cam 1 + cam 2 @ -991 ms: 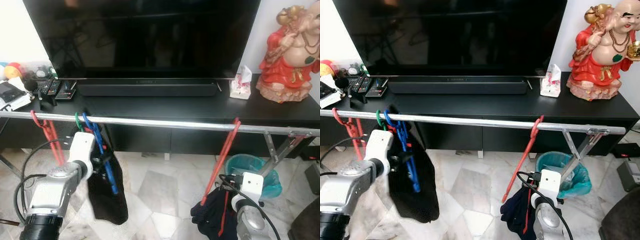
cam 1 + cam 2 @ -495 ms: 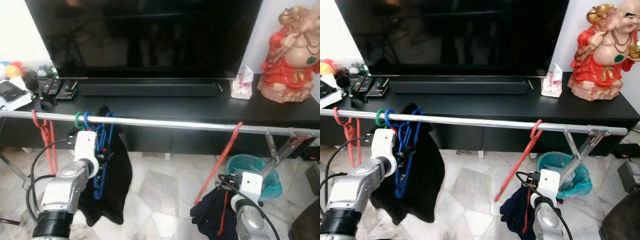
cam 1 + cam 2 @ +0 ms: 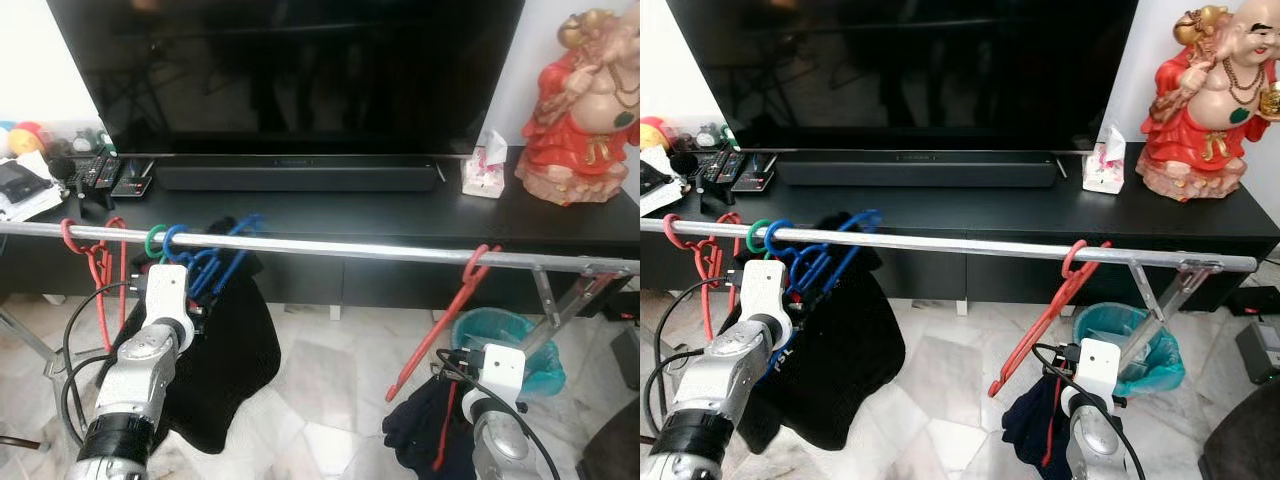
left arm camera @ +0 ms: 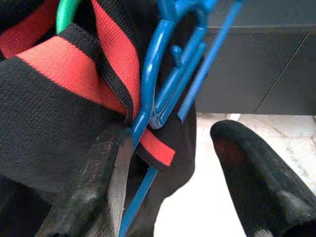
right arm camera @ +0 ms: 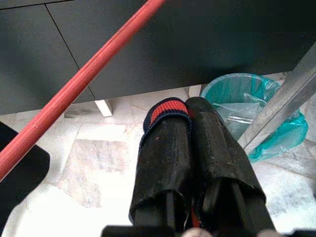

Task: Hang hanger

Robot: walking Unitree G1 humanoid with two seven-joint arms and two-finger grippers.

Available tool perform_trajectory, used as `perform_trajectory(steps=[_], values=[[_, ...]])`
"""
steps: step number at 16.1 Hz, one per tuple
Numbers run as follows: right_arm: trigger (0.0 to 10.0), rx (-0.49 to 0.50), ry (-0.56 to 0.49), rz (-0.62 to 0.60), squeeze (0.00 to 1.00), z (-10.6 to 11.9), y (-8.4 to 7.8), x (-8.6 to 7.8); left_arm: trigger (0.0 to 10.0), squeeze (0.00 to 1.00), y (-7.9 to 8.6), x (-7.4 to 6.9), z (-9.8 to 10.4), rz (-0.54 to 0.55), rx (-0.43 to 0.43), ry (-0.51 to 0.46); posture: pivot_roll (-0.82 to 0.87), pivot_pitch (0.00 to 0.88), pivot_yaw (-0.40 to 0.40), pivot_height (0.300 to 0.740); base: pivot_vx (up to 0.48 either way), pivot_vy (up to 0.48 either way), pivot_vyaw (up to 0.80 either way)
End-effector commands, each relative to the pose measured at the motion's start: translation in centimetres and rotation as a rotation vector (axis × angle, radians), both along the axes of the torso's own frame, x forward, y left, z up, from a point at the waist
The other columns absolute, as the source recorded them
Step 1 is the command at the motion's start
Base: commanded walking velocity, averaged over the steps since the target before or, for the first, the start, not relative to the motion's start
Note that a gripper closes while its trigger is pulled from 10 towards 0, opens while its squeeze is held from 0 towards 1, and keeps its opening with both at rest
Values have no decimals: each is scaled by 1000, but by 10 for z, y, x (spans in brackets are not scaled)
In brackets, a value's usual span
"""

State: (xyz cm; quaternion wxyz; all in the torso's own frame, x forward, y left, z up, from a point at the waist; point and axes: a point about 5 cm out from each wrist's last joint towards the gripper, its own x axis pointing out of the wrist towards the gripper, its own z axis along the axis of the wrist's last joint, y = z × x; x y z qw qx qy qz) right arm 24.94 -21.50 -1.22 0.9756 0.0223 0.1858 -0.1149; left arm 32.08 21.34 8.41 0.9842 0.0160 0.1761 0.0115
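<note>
Blue hanger with black garment swung up since earlier, hook on rail. Left gripper fingers spread wide beside it. Right gripper pinches dark garment; red hanger partly cut off.

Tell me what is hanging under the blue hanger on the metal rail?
A black garment with red trim hangs from the blue hanger on the rail. The left claw is open beside it. The cloth covers the hanger's lower part.
</note>
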Motion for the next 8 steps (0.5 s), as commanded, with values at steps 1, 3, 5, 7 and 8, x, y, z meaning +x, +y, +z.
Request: perform_trajectory(steps=[1, 3, 5, 7, 8], values=[[10000, -9, -22, 10, 0, 3, 1, 3, 10000, 0, -1, 3, 1, -28, -9, -14, -207, 0, 33, 740, 0, 0, 0], [10000, -11, -23, 10, 0, 3, 1, 3, 10000, 0, -7, 4, -2, -90, -50, -9, -209, 0, 33, 740, 0, 0, 0], [10000, -12, -23, 8, 0, 3, 1, 3, 10000, 0, -10, 3, -3, -141, -84, -7, -208, 0, 33, 740, 0, 0, 0], [10000, -12, -23, 10, 0, 3, 1, 3, 10000, 0, -4, 5, -1, -133, -97, -38, -207, 0, 32, 740, 0, 0, 0], [10000, -11, -24, 10, 0, 3, 1, 3, 10000, 0, -3, 5, 0, -135, -113, -55, -209, 0, 32, 740, 0, 0, 0]])
